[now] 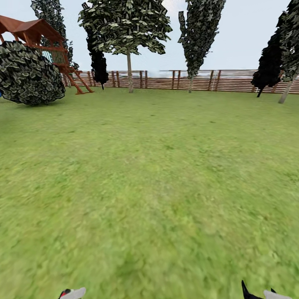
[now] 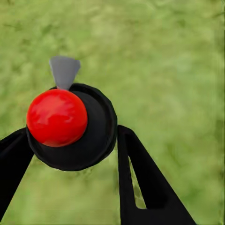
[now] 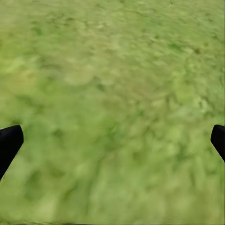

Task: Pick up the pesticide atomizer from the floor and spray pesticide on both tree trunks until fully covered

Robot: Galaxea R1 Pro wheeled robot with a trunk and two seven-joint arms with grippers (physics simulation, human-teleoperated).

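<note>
In the left wrist view my left gripper (image 2: 70, 133) is shut on the pesticide atomizer (image 2: 96, 136), a round dark body with a red knob and a grey nozzle, held over the grass floor (image 2: 164, 61). Its pale top with a red spot peeks in at the head view's bottom edge (image 1: 73, 293). My right gripper (image 3: 112, 136) is open over bare grass, with only its black fingertips (image 3: 9, 143) showing. Its tip also shows low in the head view (image 1: 255, 294). Tall trees (image 1: 129, 74) (image 1: 191, 62) stand far off along the fence, and their trunks look thin at this distance.
Wide lawn (image 1: 149, 174) stretches ahead to a brown slat fence (image 1: 232, 81). A round dark bush (image 1: 29, 74) and a wooden play tower (image 1: 45, 37) stand at the far left. More dark trees (image 1: 274, 62) lean at the far right.
</note>
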